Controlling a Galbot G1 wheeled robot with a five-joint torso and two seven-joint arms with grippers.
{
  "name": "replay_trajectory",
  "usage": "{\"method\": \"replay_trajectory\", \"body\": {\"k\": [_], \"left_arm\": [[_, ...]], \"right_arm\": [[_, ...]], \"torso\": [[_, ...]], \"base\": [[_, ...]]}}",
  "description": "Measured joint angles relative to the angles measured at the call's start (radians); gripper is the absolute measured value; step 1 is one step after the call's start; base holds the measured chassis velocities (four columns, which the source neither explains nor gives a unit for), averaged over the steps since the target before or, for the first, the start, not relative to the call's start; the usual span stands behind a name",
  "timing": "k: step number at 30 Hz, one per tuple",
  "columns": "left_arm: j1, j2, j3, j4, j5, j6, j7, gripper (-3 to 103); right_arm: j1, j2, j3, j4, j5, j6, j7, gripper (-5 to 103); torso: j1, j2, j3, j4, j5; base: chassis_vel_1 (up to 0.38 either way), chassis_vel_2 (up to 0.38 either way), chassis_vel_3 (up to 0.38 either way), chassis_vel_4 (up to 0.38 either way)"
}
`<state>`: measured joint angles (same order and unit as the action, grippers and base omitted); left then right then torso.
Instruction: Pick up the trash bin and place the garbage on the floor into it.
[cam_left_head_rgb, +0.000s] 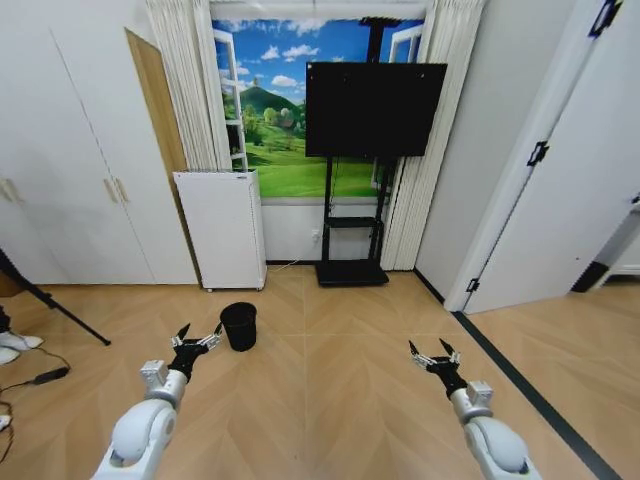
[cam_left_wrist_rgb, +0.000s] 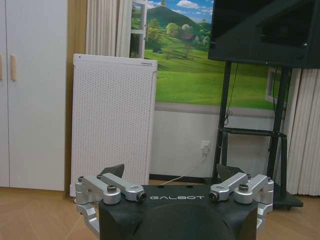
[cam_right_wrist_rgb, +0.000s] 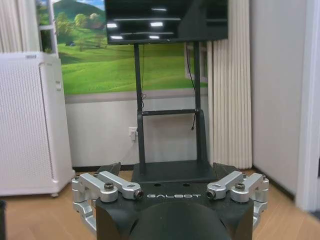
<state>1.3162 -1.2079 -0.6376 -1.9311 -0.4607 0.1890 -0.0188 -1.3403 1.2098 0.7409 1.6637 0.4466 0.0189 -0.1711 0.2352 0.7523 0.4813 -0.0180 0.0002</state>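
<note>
The trash bin (cam_left_head_rgb: 239, 326), small, black and round, stands upright on the wood floor in front of me. My left gripper (cam_left_head_rgb: 198, 338) hangs open just to the left of the bin, close to its rim and holding nothing. Its spread fingers (cam_left_wrist_rgb: 114, 171) also show in the left wrist view, pointing at the wall. Off to the right my right gripper (cam_left_head_rgb: 432, 352) is open too, over bare floor, with its fingers (cam_right_wrist_rgb: 111, 168) apart in the right wrist view. The garbage is out of view.
A white perforated appliance (cam_left_head_rgb: 220, 228) stands against the wall behind the bin. Beside it is a TV (cam_left_head_rgb: 373, 110) on a black stand (cam_left_head_rgb: 352, 272). White cabinets (cam_left_head_rgb: 70, 180) line the left wall, with a tripod leg (cam_left_head_rgb: 60, 310) and cables nearby. A door (cam_left_head_rgb: 560, 200) lies right.
</note>
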Motion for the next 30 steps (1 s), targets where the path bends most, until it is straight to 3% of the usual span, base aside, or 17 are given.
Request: {"method": "replay_trajectory", "body": {"k": [2,4,30], "left_arm": [[-0.001,-0.004,0.018,-0.004,0.002,0.001,-0.013,100],[-0.001,-0.005,0.021,-0.005,0.002,0.001,-0.015,100],[0.003,0.008,0.020,-0.020,0.014,0.022,-0.007,100]], "right_arm": [[-0.011,0.008,0.007,0.027,0.059,-0.057,-0.007,100],[-0.012,0.010,0.007,0.030,0.067,-0.062,-0.009,100],[-0.013,0.014,0.011,0.035,0.073,-0.064,-0.002,100]], "torso": [[0.001,0.000,0.000,0.0001,-0.0003],[0.001,0.000,0.000,0.0003,-0.0002],[0.001,0.000,0.000,0.0002,-0.0002]], "base": [[0.000,0.000,0.000,0.000],[-0.023,0.027,0.018,-0.026],[-0.011,0.007,0.005,-0.010]]}}
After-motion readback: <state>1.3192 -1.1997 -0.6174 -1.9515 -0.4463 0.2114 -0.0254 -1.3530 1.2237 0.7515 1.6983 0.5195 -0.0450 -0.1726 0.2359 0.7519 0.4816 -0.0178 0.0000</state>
